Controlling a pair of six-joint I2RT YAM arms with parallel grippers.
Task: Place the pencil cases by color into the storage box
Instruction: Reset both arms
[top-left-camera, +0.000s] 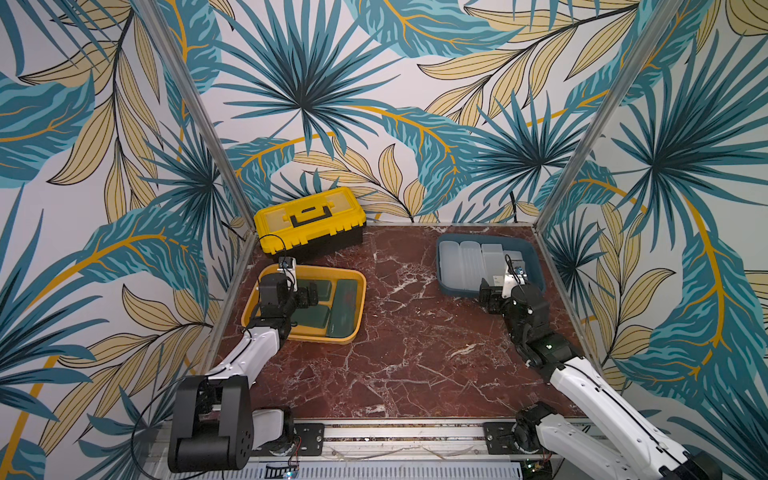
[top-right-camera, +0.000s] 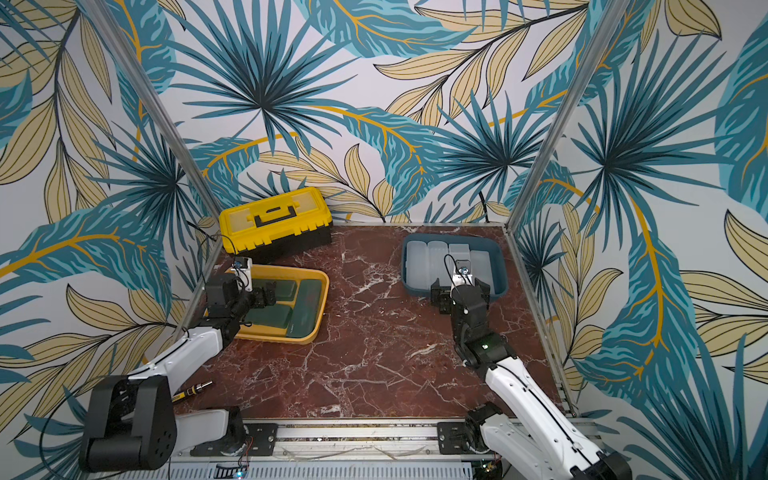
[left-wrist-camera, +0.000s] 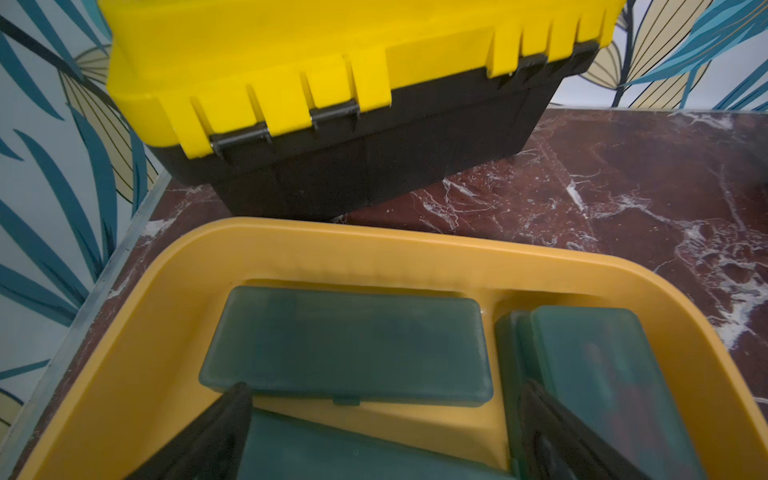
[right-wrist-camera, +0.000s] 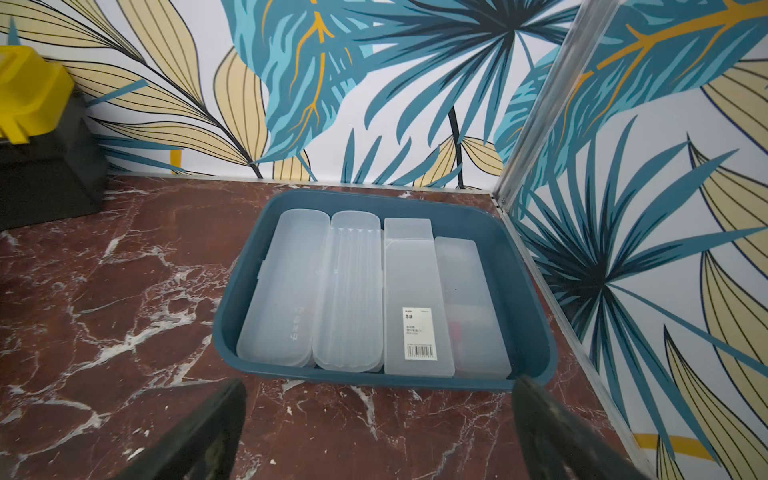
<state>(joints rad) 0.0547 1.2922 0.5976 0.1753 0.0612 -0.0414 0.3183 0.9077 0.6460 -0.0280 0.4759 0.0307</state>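
- Table (top-left-camera: 415, 332), red-brown with marble veining, is enclosed by leaf-patterned walls.
- Dark green pencil cases (left-wrist-camera: 345, 345) are found lying flat in a yellow tray (left-wrist-camera: 374, 245) on the table's left side. At least three are counted. One lies crosswise toward the tray's far wall, one lengthwise along its right wall, and one nearer the arm.
- Frosted white pencil cases (right-wrist-camera: 349, 291) are found in a blue tray (right-wrist-camera: 523, 299) near the back right corner. Four are laid side by side, lengthwise, touching or nearly so.
- A barcode sticker (right-wrist-camera: 417, 332) is noted on the third white case.
- No pencil case is seen loose on the table in either top view.
- The left gripper (left-wrist-camera: 384, 395) is held over the yellow tray with its fingers spread wide. Nothing is gripped. Whether a fingertip touches a green case cannot be told.
- The right gripper (right-wrist-camera: 380, 384) is held over bare table just before the blue tray's near wall. Its fingers are spread wide and nothing is between them.
- A closed yellow-and-black toolbox (top-left-camera: 309, 216) is set at the back left, just behind the yellow tray.
- A small yellow-and-black tool (top-right-camera: 195, 388) is seen in a top view by the left arm.
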